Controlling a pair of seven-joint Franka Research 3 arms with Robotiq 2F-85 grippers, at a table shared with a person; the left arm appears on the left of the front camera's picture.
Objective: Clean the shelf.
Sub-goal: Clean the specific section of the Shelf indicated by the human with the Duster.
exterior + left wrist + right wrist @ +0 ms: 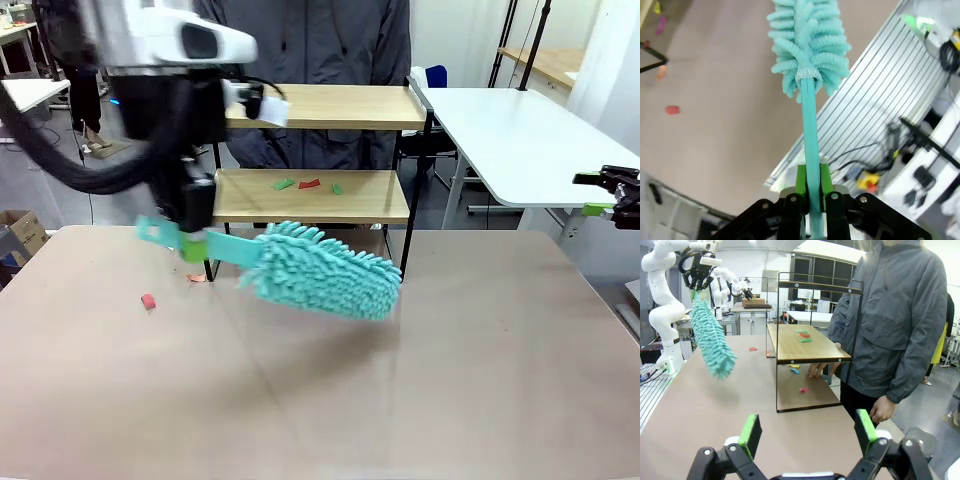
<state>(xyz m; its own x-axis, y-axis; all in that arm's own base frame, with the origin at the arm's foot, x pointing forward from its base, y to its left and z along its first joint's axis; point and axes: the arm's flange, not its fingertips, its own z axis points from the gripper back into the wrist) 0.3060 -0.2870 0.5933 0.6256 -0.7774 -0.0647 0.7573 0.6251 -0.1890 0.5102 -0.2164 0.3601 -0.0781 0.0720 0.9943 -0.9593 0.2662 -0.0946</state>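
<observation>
Clamping the duster [322, 272] handle in the left gripper [193, 243], holding its head clear above the table [470, 380] for sweeping. Idling the right gripper [808, 432] wide, empty. Targeting the shelf [330, 106] at the far table edge, with scraps [308, 184] on its lower board.

Nothing readable is showing: no text, brand, number or sign. Two candidates, both failing. A white tag [268, 108] is hanging at the left end of the top board of the shelf [350, 105] in the front view, and it's coming out as a blur. A pale sheet [805, 293] is showing through the shelf frame, just under the top board, in the right wrist view. Its print is too small to read.
</observation>
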